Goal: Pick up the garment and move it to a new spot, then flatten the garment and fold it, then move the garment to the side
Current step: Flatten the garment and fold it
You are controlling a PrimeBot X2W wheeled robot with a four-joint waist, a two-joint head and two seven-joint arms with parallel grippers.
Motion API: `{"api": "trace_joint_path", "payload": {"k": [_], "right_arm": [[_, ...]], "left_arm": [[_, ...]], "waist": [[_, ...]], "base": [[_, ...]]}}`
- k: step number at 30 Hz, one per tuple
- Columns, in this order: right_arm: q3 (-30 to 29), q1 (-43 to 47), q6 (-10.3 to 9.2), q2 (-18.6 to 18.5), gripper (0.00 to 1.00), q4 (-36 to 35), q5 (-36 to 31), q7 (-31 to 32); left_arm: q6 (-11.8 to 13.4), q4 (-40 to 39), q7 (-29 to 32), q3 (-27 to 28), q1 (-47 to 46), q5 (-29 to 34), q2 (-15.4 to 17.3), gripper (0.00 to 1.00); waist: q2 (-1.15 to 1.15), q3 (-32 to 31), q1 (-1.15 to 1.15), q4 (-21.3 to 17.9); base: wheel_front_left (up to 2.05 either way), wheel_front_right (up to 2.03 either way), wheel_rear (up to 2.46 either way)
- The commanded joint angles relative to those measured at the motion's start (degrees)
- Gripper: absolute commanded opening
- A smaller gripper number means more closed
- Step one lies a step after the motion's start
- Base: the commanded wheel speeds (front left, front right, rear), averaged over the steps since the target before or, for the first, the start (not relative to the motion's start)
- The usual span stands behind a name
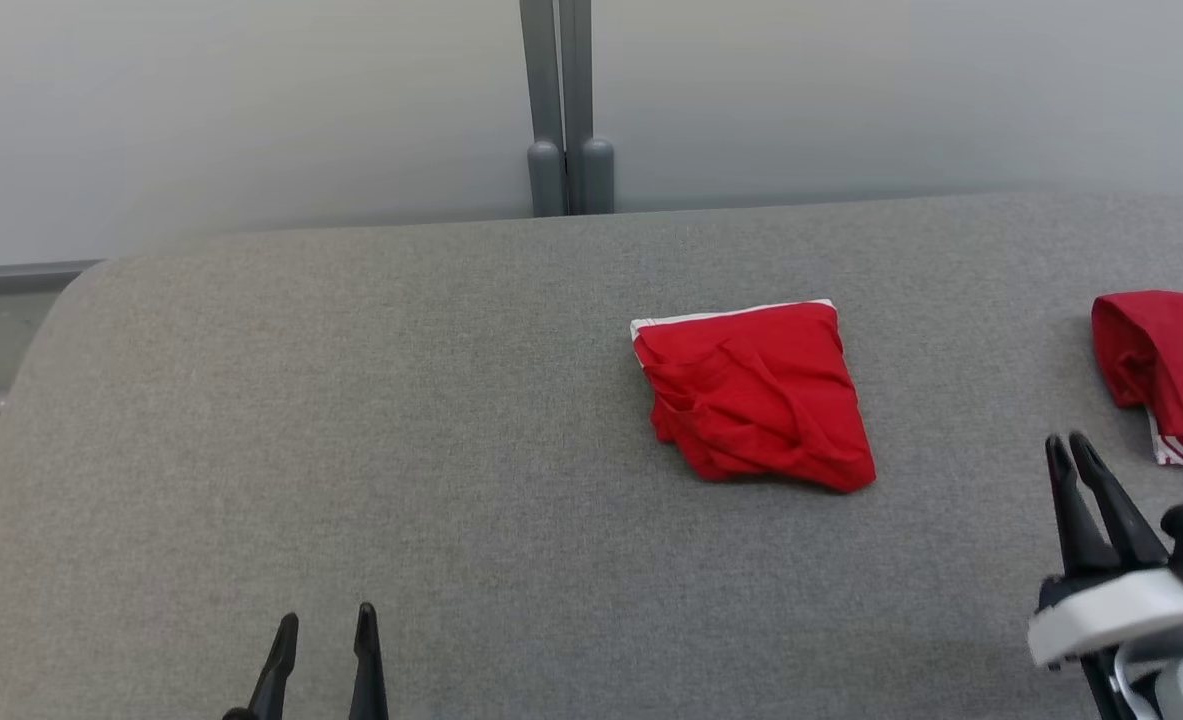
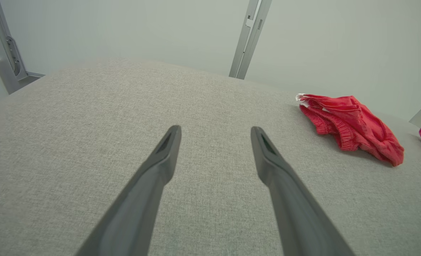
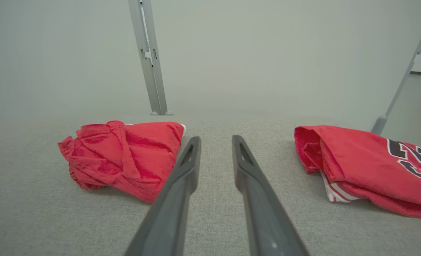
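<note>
Folded red garment [image 1: 756, 400] lies on the grey table [image 1: 351, 420], a little right of centre and toward the far half, white band along its far edge. I see a second red shirt [image 1: 1166, 360] with dark lettering at the right edge, well apart from it. Left gripper [image 1: 327, 616] sits at the near edge, left of centre, fingers spread wide with only bare table between them, nothing held. Right gripper [image 1: 1067, 440] is near right, between the two red pieces and nearer than both; its fingers stand only narrowly apart, empty, touching neither. Grey post [image 1: 566, 100] stands behind the far edge
</note>
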Motion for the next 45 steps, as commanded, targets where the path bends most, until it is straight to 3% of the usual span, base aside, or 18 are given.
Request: {"api": "trace_joint_path", "payload": {"k": [1, 10, 13, 17, 25, 32, 41, 45], "right_arm": [[1.1, -3.8, -0.04, -0.8, 0.00, 1.7, -0.1, -0.2], [13.4, -27.2, -0.03, -2.6, 0.00, 20.7, -2.8, -0.2], [16.4, -31.9, -0.05, -2.1, 0.00, 27.9, -2.9, -0.2], [20.2, -34.9, -0.04, -0.9, 0.00, 32.3, -0.9, -0.2], [32.0, -31.2, -0.04, -3.1, 0.00, 27.4, 6.2, -0.2], [43.6, -29.4, -0.03, -7.4, 0.00, 20.1, 11.8, -0.2], [48.3, -25.7, -0.03, -6.8, 0.00, 16.8, 13.0, -0.2], [41.9, -21.5, -0.03, -6.1, 0.00, 13.4, 13.2, -0.2]], "left_arm": [[-0.1, -0.4, 0.0, -0.6, -2.4, 0.2, 0.2, 1.00], [1.6, -0.3, 0.0, -5.4, -10.2, -1.7, 0.2, 1.00], [2.1, -0.1, 0.0, -6.3, -11.4, -2.5, 0.2, 1.00], [3.0, -0.2, 0.0, -6.8, -12.1, -3.3, 0.2, 1.00], [3.5, -0.6, 0.0, -5.1, -10.7, -3.8, 0.2, 1.00], [3.5, -1.1, 0.0, -4.3, -9.8, -3.3, 0.2, 1.00], [3.2, -0.1, 0.0, -3.3, -7.4, -2.8, 0.2, 1.00], [2.9, 0.3, 0.0, -2.6, -5.9, -2.4, 0.2, 1.00]], "waist": [[0.00, 3.4, 0.00, 1.0], [0.00, 14.2, 0.00, 6.2], [0.00, 15.7, 0.00, 7.3], [0.00, 16.2, 0.00, 8.0], [0.00, 14.4, 0.00, 6.8], [0.00, 12.7, 0.00, 5.2], [0.00, 8.7, 0.00, 2.7], [0.00, 5.3, 0.00, 1.8]], "base": [[0.00, 0.00, 0.00], [0.00, 0.00, 0.00], [0.00, 0.00, 0.00], [0.00, 0.00, 0.00], [0.00, 0.00, 0.00], [0.00, 0.00, 0.00], [0.00, 0.00, 0.00], [0.00, 0.00, 0.00]]}}
